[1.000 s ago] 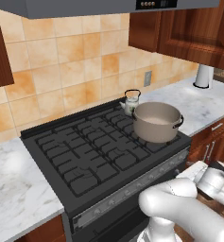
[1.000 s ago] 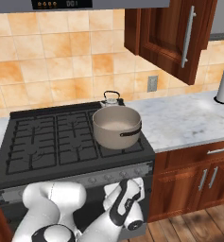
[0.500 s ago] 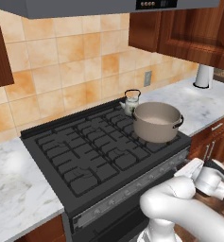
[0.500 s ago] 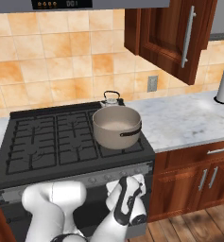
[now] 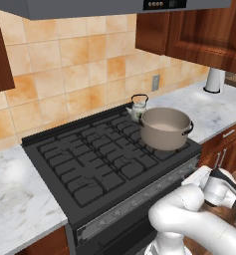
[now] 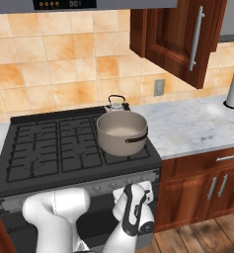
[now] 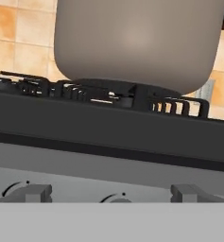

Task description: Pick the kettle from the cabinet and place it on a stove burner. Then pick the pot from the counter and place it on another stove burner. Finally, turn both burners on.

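Claw: my gripper [image 6: 133, 195] hung low at the range front, just below the knob row, its jaws spread as wide as they go and holding nothing.
Pot: the taupe-grey pot [image 5: 164, 128] sat upright on the front right burner grate [image 7: 118, 94], directly above and just beyond my claw.
Kettle: the small leafy-print kettle [image 6: 115, 103] stood on the rear right grate, behind the pot and farther from the claw, close beside the pot; I could not tell whether they touched.
Step in hand: both vessels were placed, so I judged only the knobs were left to turn.
Knob handling: the silver knobs [image 7: 33, 192] looked small, rigid and smooth, likely slippery under the fingertips; I would pinch one by its sides and twist, not push.
Knob places: two round knobs sat just ahead of the claw, one at the left in the hand view and one between my fingertips, with an arc mark behind each.
Knob count: I could not count the whole row; in the base views the arm hid part of it.
Vessel count: one pot, one kettle.
Pot handles: two dark loops, one at each side.
Cabinet: one reddish-brown wall cabinet [image 6: 180, 37] with a silver bar handle, well above and to the right of the claw.
Counter: white marble counter [image 6: 197, 126] on both sides of the black range [image 5: 89, 164].
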{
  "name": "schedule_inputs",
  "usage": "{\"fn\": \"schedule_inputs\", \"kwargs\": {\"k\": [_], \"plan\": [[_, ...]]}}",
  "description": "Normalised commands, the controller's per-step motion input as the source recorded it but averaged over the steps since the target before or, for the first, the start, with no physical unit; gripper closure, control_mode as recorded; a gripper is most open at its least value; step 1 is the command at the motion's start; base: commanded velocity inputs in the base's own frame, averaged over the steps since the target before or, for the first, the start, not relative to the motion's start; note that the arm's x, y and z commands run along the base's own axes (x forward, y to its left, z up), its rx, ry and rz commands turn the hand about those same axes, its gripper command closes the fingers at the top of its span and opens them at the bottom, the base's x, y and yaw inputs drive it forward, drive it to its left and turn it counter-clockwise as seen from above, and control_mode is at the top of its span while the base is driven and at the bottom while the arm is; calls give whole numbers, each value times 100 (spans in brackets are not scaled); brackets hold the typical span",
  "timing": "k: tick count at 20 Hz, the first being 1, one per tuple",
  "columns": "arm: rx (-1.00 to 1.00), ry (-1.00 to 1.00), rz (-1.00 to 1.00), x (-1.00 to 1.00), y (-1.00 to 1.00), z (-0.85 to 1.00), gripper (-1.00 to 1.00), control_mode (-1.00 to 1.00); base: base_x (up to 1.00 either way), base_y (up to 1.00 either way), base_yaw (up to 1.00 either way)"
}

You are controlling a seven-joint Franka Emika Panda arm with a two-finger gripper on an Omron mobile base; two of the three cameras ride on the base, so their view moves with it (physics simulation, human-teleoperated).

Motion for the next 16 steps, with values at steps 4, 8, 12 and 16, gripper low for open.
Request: {"fn": "schedule_inputs", "kwargs": {"k": [4,8,12,16], "plan": [[0,0,0,5,-7,-14,-100,-100,0,0,0],[0,0,0,4,0,-13,-100,-100,0,0,0],[0,0,0,2,0,-12,-100,-100,0,0,0],[0,0,0,3,0,-5,-100,-100,0,0,0]]}}
